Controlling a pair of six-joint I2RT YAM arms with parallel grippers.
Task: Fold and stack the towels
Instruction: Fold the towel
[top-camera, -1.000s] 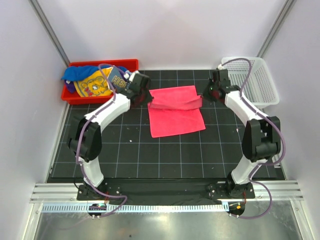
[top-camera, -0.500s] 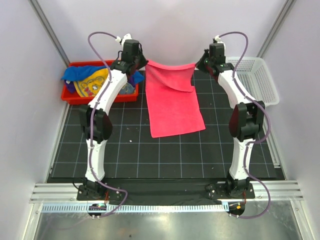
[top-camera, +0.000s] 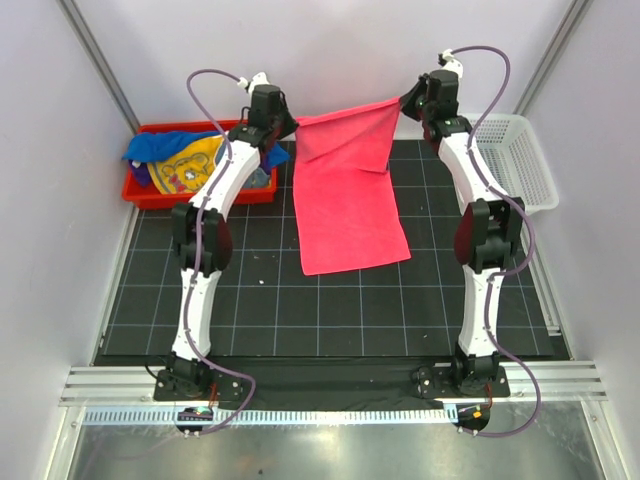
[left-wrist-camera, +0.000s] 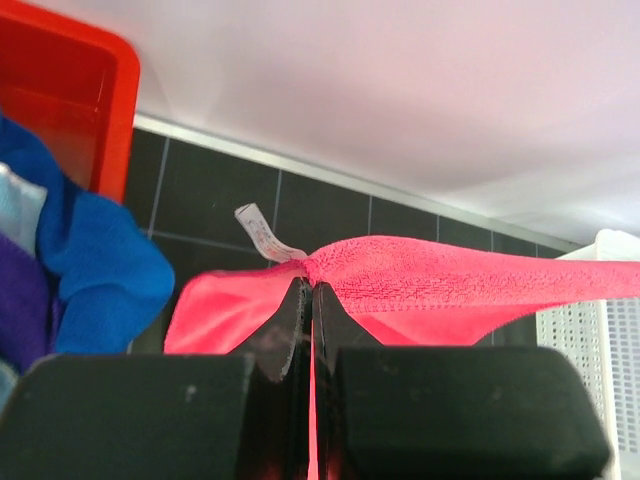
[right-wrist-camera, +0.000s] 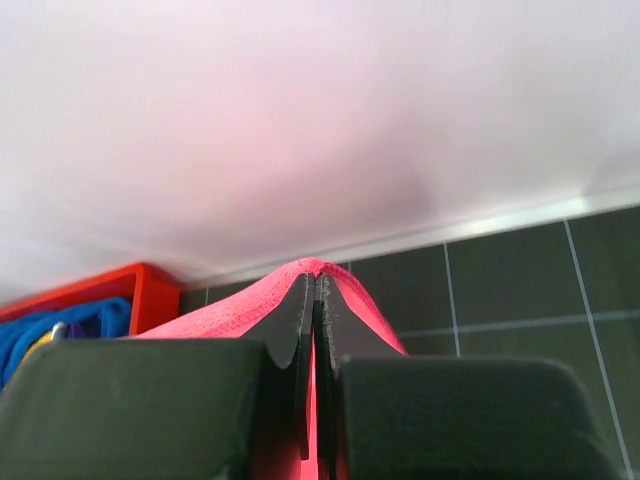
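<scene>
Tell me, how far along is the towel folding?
Done: no folded stack shows anywhere. In hand: the left gripper and right gripper are shut on the pink towel, holding its far edge up. To do: folding it, plus the towels in the bin.

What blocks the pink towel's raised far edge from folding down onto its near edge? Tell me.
Nothing visible. The left gripper and right gripper pinch far corners of the hot pink towel; the red bin and white basket sit off to the sides.
</scene>
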